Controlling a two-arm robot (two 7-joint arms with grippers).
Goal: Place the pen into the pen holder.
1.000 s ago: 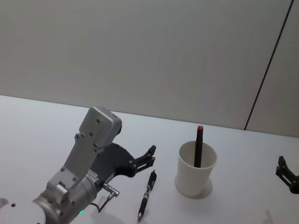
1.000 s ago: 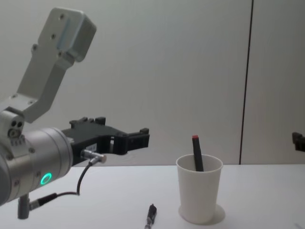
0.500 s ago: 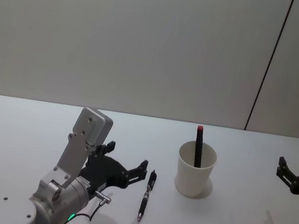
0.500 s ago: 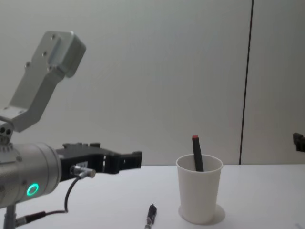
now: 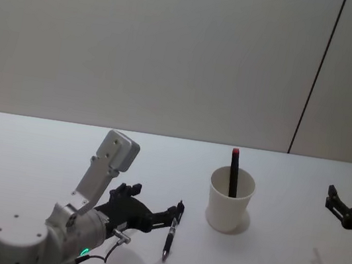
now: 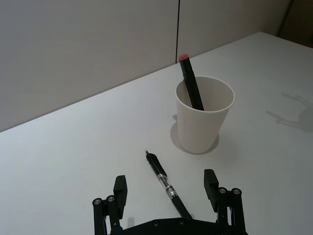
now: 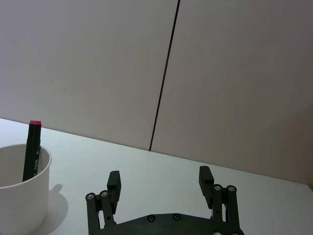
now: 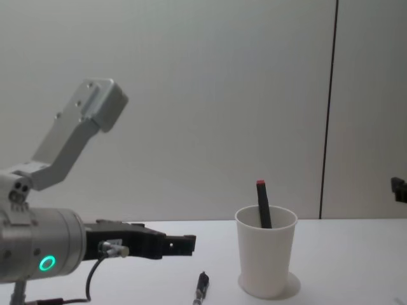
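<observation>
A black pen (image 5: 169, 238) lies flat on the white table (image 5: 39, 150), left of the pen holder (image 5: 229, 204), a white paper cup. A black marker with a red cap (image 5: 233, 171) stands in the cup. My left gripper (image 5: 175, 213) hovers open just above the pen's far end. In the left wrist view the pen (image 6: 166, 181) runs between the spread fingers (image 6: 120, 188), with the pen holder (image 6: 203, 117) beyond it. The chest view shows the left gripper (image 8: 184, 243) above the pen (image 8: 201, 289), beside the pen holder (image 8: 266, 257). My right gripper (image 5: 344, 209) stays open at the right edge.
A plain wall with a dark vertical seam (image 5: 315, 80) stands behind the table. In the right wrist view, the right gripper (image 7: 159, 181) hangs over bare table with the cup (image 7: 22, 196) off to one side.
My left gripper has come down and forward, from well above the table to just over the pen. The pen, the cup and the right arm have not moved.
</observation>
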